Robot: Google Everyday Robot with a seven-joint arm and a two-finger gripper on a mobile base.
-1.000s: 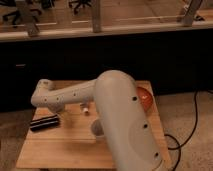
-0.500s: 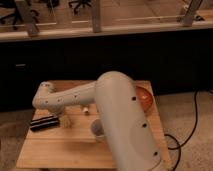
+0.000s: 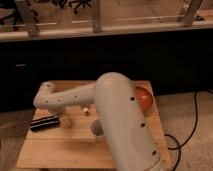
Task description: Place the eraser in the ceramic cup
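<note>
Eyes on the eraser [image 3: 45,123]: it lies flat on the left part of the desk [image 3: 60,150], long side running left to right, not lifted. Right at its right-hand end sits the claw [image 3: 61,121], down near the desk top under the arm's pale wrist, jaws spread wide and, as far as I can judge, holding nothing. Whether a finger already touches the block, I can't tell.

Moving right, the ceramic cup [image 3: 98,129] peeks out from behind the big arm [image 3: 120,125], which covers only its right edge. Further right and back, the orange bowl [image 3: 144,99] glows at the desk's far edge, well apart from the action.

Now the dangers. The claw looks lined up with the eraser's end, not its middle; a pinch there could let the block swing or slip out on the lift. The eraser is also longer than the cup is wide, so laid across it would only bridge the rim; it needs to go in end first. And with the cup tucked against the arm, a careless sweep could knock it over.

Compared with a second ago, the wrist has dropped and the claw has come down from above the desk to the eraser's level. Eraser, cup and bowl haven't budged.
</note>
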